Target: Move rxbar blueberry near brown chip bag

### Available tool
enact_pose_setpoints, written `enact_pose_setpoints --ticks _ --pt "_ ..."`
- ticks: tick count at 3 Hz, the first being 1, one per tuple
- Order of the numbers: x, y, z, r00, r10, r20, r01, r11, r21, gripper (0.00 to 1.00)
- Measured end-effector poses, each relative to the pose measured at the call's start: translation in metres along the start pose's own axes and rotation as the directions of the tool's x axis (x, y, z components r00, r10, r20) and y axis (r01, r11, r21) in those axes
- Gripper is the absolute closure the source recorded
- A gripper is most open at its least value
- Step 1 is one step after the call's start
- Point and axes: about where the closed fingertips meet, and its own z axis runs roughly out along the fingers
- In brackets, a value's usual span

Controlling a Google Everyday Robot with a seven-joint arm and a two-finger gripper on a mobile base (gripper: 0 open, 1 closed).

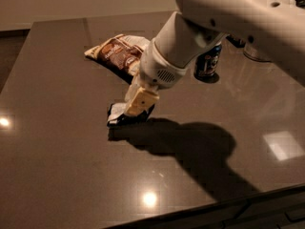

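Dark glossy countertop [57,166] with ceiling lights bouncing off it. The gripper [133,109] hangs off the big white arm, pointing down, and looks clenched on the rxbar blueberry [116,117]. The bar hangs above the tabletop, just short of the brown chip bag [119,54] but not touching it. My guess is it's held there so it can be set down beside the bag. A blue soda can [208,61] stands off to the right, well out of the way.
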Motion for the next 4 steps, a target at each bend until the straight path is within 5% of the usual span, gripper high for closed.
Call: enact_pose_setpoints --ticks 2,4 --pt "-0.005 -0.068 -0.027 0.991 0.061 0.115 -0.076 0.9884 0.131 1.0" --pt "-0.015 -0.114 -0.026 0.987 0.106 0.124 -0.136 0.9535 0.269 0.58"
